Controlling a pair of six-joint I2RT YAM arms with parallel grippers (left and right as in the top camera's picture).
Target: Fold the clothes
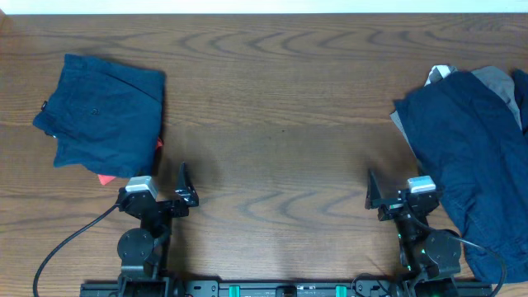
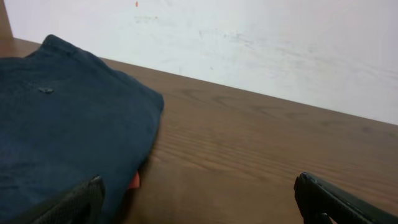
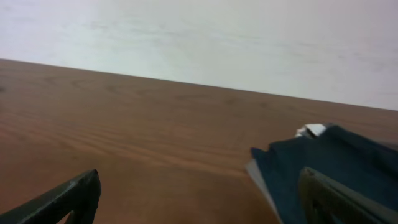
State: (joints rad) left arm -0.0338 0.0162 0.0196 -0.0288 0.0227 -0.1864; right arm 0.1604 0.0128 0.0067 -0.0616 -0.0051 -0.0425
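A folded dark navy garment (image 1: 103, 111) lies at the table's left, with a small button on it; it also shows in the left wrist view (image 2: 62, 130). A loose heap of navy and light grey clothes (image 1: 474, 157) lies at the right edge; it also shows in the right wrist view (image 3: 311, 168). My left gripper (image 1: 161, 186) is open and empty, raised near the front edge, just right of the folded garment. My right gripper (image 1: 396, 191) is open and empty, just left of the heap.
Something red-orange (image 1: 106, 177) pokes out from under the folded garment's front edge, also seen in the left wrist view (image 2: 134, 181). Bare wooden table (image 1: 272, 124) spans the middle. A pale wall (image 3: 199, 37) stands behind the table's far edge.
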